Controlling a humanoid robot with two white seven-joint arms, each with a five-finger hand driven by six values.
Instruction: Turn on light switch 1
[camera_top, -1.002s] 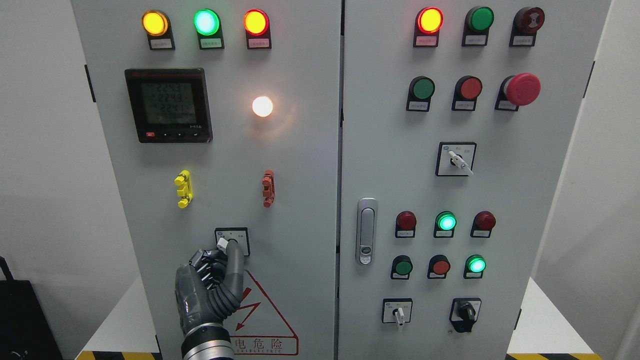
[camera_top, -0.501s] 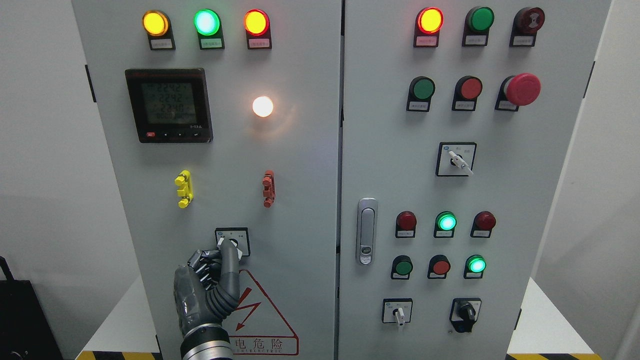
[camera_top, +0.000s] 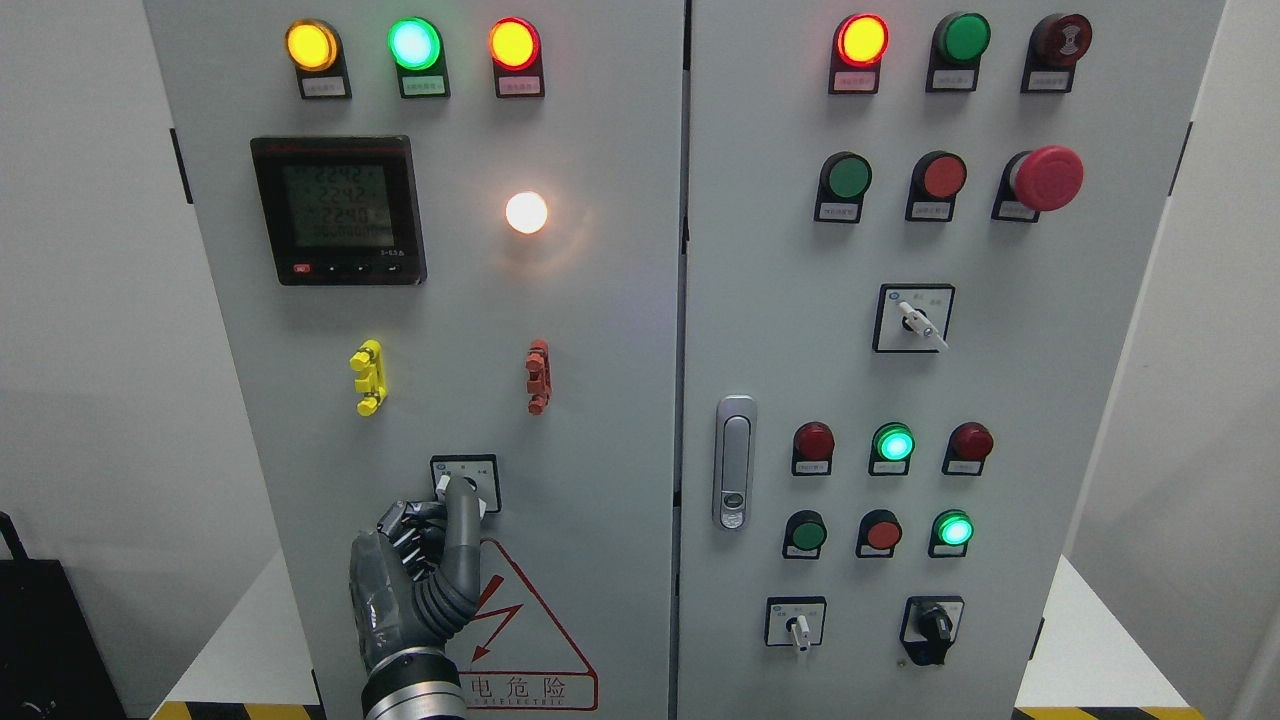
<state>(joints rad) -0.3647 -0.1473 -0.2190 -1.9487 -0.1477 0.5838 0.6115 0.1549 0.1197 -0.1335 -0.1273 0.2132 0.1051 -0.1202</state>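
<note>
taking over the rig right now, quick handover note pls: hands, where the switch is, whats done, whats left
Left hand: low on the left cabinet door, one finger extended up onto the rotary switch, other fingers curled; nothing grasped.
Right hand: not in view.
The switch sits above the red warning triangle.
Done: finger placed at the knob; the white lamp above is lit.
Left: cannot tell whether the knob is fully turned; check, then withdraw the hand.

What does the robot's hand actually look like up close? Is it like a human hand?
Roughly human-shaped. The left hand is dark grey with a glossy, plastic-looking back, jointed segmented fingers, and a ribbed metallic silver cuff at the wrist. No markings or loose cables are visible. The right hand is out of view.
</note>
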